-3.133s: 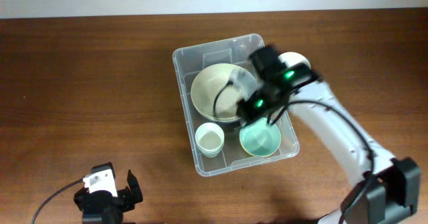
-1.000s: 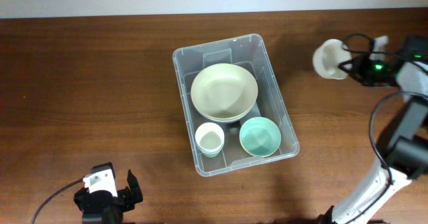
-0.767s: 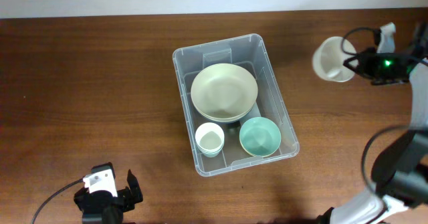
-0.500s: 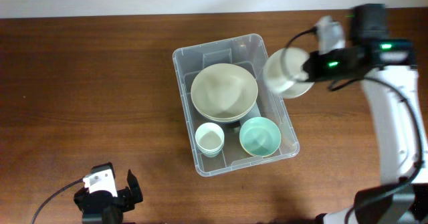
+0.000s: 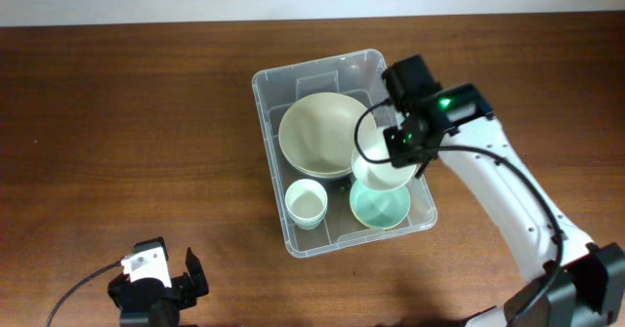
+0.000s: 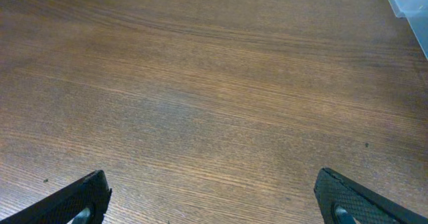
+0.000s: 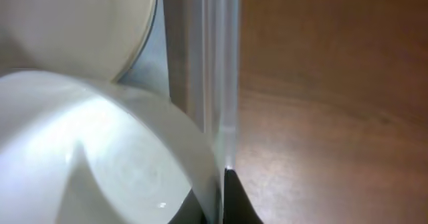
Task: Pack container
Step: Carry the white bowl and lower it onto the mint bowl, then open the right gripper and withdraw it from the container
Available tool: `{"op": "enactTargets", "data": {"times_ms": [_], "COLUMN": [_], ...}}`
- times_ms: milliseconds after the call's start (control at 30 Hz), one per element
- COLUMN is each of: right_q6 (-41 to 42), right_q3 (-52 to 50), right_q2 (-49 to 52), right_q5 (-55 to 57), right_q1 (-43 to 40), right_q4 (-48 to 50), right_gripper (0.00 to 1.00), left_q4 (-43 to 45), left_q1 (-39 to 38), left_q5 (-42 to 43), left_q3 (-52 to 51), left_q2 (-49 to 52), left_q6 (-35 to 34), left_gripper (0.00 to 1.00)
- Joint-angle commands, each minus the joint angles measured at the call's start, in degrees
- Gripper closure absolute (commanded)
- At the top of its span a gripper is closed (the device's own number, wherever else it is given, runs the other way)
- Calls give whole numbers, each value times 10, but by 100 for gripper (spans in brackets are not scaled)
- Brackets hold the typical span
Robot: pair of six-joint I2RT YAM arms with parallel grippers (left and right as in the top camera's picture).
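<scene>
Clear rectangular plastic container [image 5: 322, 76] sits ctr of brown wooden surface [image 5: 127, 122]. Inside: big pale-green bowl [image 5: 317, 132] at 12 o'clock, small pale cup [image 5: 306, 204] at 7, teal bowl [image 5: 383, 213] at 5. Right gripper [image 5: 393, 151] is clamped on white bowl [image 5: 374, 171], over teal bowl & tight vs 3 o'clock wall. Left gripper [image 6: 214, 200] has fingers apart, at 7 o'clock, well apart from container.

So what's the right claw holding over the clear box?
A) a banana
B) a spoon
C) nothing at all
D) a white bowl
D: the right claw is shut on a white bowl, holding it over the clear container, just above the teal bowl.
</scene>
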Motion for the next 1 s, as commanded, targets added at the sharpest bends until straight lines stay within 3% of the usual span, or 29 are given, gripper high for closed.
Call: {"op": "enactTargets", "data": {"times_ms": [0,300,333,467,700,733,767,800,967], "right_q6": [22,22,22,7,7,7,7,7,7], "right_q3": [-65,-83,-83,-51,88,110,126,146,179], "right_q2": [-9,-9,-9,-12,-40,-45,-48,-52,-50], "right_q5": [9,-15,-15,-10,-8,-8,-8,-8,-8], "right_q1": [19,45,44,40,-32,-51,-69,-93,-187], "right_q4": [22,28,35,44,45,44,45,45,45], "right_gripper": [96,96,85,63,43,36,5,1,1], "left_q4": [-1,-1,-1,-1,-1,-1,-1,-1,-1], "left_q1": [1,1,1,1,1,1,1,1,1], "left_q5": [-6,-6,-6,-6,-6,-6,-6,-6,-6], "left_q3": [7,7,7,7,7,7,7,7,7], "left_q2": [-4,-4,-4,-4,-4,-4,-4,-4,-4], "left_q6": [-1,-1,-1,-1,-1,-1,-1,-1,-1], "left_gripper": [0,0,0,0,0,0,0,0,0]}}
